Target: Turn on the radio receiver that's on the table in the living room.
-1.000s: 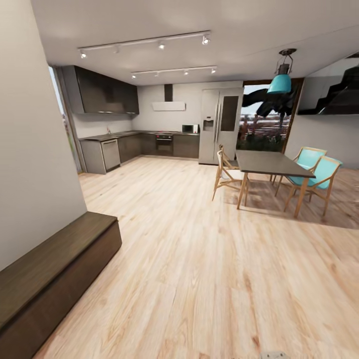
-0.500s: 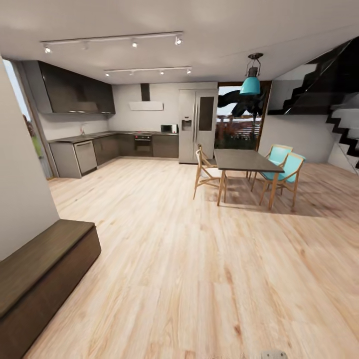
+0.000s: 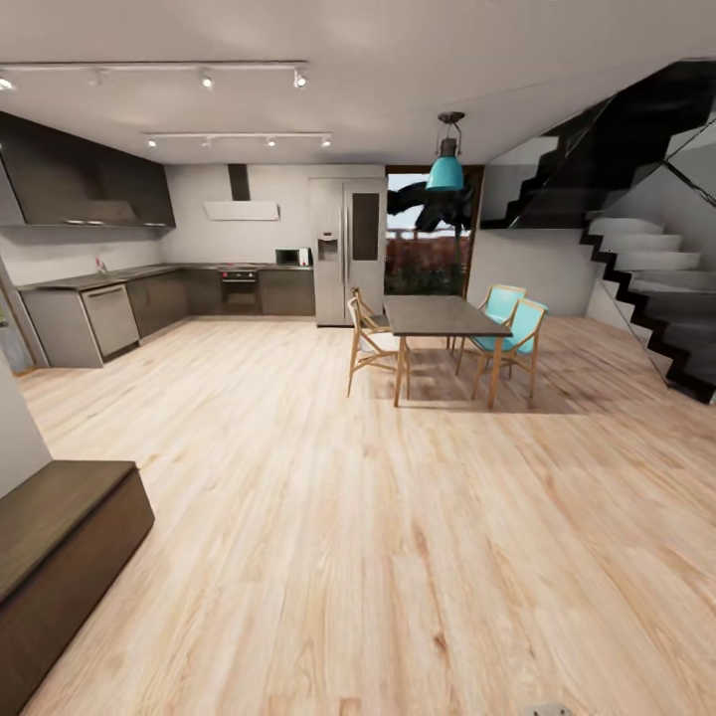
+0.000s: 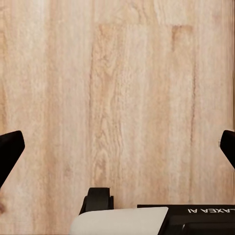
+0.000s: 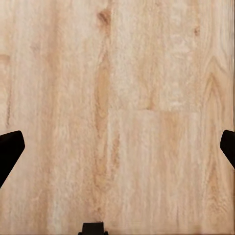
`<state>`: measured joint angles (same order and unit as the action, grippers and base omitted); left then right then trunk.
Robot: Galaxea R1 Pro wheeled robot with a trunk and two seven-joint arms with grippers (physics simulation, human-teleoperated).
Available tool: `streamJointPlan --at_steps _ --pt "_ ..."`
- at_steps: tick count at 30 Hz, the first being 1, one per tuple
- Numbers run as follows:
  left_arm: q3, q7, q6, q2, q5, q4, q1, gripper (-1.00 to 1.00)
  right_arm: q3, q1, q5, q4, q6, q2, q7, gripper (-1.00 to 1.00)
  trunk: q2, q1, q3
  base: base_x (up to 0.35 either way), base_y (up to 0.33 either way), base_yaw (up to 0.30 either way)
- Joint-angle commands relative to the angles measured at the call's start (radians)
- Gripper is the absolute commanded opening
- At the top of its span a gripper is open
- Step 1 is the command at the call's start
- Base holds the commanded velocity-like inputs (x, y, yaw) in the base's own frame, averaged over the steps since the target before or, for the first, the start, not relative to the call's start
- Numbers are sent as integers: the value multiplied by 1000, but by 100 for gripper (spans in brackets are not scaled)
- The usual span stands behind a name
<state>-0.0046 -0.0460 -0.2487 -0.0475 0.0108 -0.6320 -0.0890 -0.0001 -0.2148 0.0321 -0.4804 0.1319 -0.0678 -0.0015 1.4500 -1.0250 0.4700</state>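
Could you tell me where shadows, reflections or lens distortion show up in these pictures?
Head view: the dining table casts a soft shadow on the wood floor, and edges bow from a wide lens. Both wrist views: evenly lit floor planks, no glare, with dark fingertips at the edges.

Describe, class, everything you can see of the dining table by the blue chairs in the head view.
The dining table has a dark, flat rectangular top on slim light wooden legs. It stands upright on the wood floor, under a teal pendant lamp. Two blue chairs sit along one side and two wooden chairs along the other, drawn close. Its top looks bare. Whether the chairs touch it cannot be told.
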Motion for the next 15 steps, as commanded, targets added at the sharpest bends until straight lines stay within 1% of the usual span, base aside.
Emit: streamJointPlan --at_steps 1,7,11,15 --pt "0 0 0 0 0 0 0 100 0 0 0 0 0 0 0 100 0 0 0 0 0 -288" --pt "0 0 0 0 0 1 0 100 2 0 0 0 0 0 0 100 0 0 0 0 0 -288" --pt "-1 0 2 -1 0 17 0 100 2 0 -1 0 0 0 0 100 0 0 0 0 0 -288" --pt "-1 0 17 -1 0 22 0 100 2 0 -1 0 0 0 0 100 0 0 0 0 0 -288"
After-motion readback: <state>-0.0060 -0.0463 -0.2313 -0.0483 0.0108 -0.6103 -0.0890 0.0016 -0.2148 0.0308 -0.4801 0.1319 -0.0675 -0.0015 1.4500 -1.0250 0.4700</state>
